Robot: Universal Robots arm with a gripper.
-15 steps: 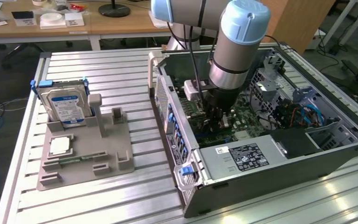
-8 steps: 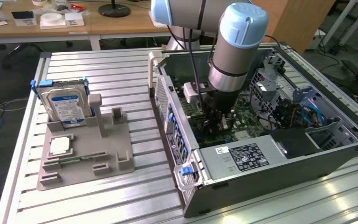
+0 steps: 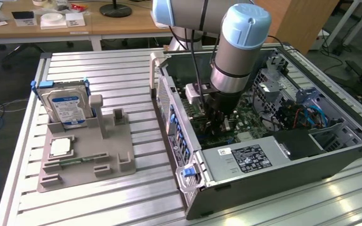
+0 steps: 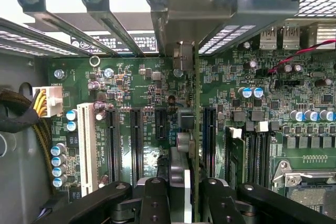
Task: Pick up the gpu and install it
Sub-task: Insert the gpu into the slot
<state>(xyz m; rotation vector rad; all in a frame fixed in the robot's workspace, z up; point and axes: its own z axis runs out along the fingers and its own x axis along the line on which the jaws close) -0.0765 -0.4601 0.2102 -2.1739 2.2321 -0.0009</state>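
GPU (image 4: 189, 145) — thin card seen edge-on, upright, pale metal bracket at its far end — standing over the green motherboard (image 4: 142, 93), among its black slots.

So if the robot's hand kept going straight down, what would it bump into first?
Probably the green motherboard. The hand points down into the computer case, holding the gpu edge-on above the black slots; the card's edge would likely touch first.

arm (image 3: 231, 56) inside open computer case (image 3: 263, 155)
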